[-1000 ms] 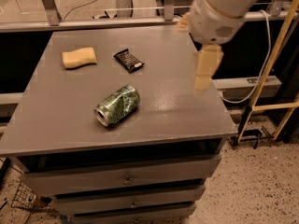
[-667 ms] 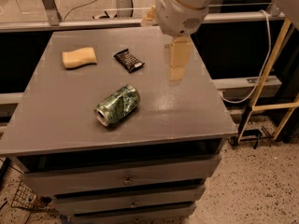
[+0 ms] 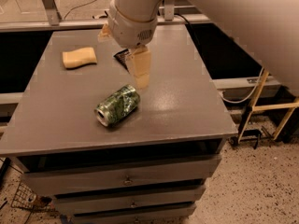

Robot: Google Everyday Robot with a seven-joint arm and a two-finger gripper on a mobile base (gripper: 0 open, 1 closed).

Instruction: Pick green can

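Note:
The green can lies on its side near the middle of the grey cabinet top, its silver end facing front left. It has a mottled green and white pattern. My gripper hangs from the big white arm, just behind and to the right of the can, close above its far end. It holds nothing that I can see.
A tan sponge-like block lies at the back left. A small black snack wrapper is partly hidden behind the gripper. Drawers are below the top. A wooden frame stands at the right on the speckled floor.
The arm has swung left across the table, from the right edge to just behind the green can. It now covers part of the black wrapper. The can has not moved.

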